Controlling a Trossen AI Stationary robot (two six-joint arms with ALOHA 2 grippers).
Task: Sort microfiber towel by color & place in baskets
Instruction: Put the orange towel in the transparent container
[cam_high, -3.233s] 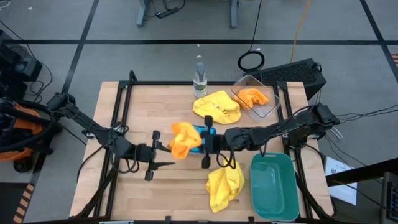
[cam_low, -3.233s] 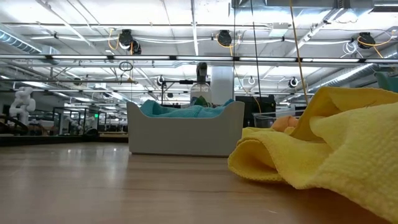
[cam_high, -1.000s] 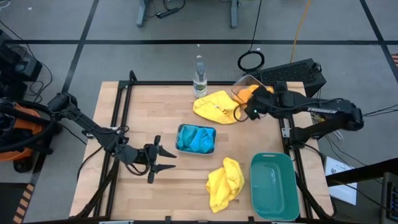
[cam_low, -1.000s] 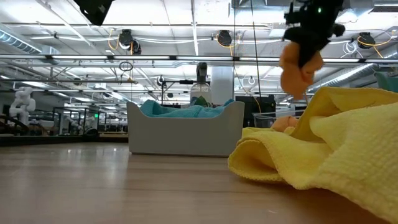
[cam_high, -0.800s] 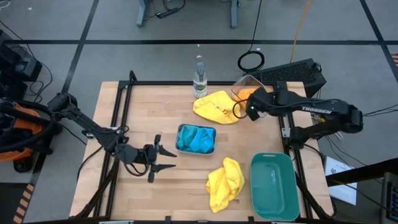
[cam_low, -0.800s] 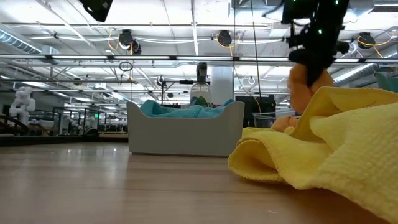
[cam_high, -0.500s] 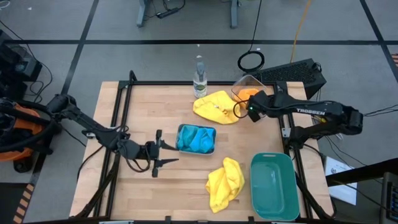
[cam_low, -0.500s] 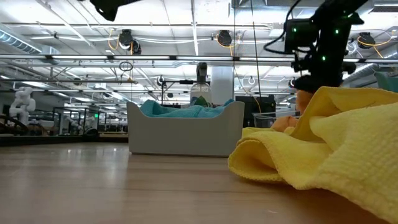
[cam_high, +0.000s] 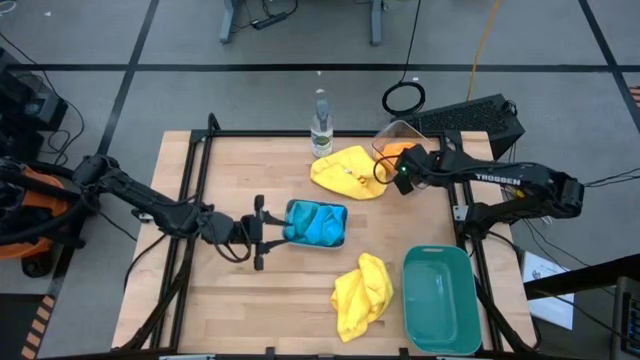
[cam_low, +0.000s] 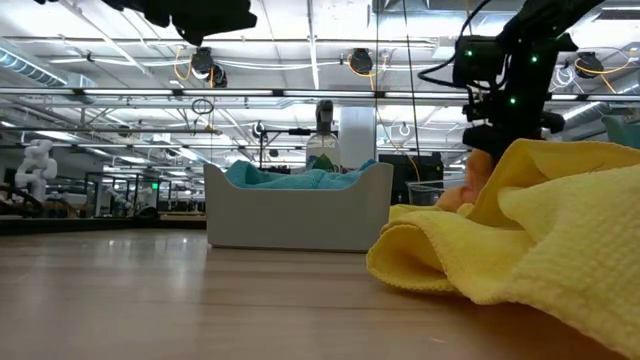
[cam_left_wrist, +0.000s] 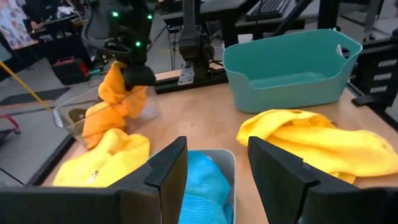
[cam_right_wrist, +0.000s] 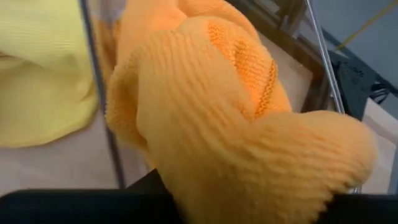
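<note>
1. The table (cam_high: 220, 300) is light wood with a black frame. Around it is a grey floor with black lines. The low view looks into a big room with ceiling lights.
2. The left gripper (cam_high: 262, 232) hangs just left of the grey bin (cam_high: 315, 223). Its fingers are apart and hold nothing.
3. The grey bin sits mid-table with blue cloth (cam_high: 312, 224) inside.
4. A bottle (cam_high: 320, 125) stands at the far edge.
5. One yellow cloth (cam_high: 348, 171) lies beside the clear bin (cam_high: 392, 131). Another yellow cloth (cam_high: 362, 293) lies near the green bin (cam_high: 440, 300).
6. The right gripper (cam_high: 398, 172) is over the clear bin, touching orange cloth (cam_high: 398, 150). I cannot tell if it grips.
</note>
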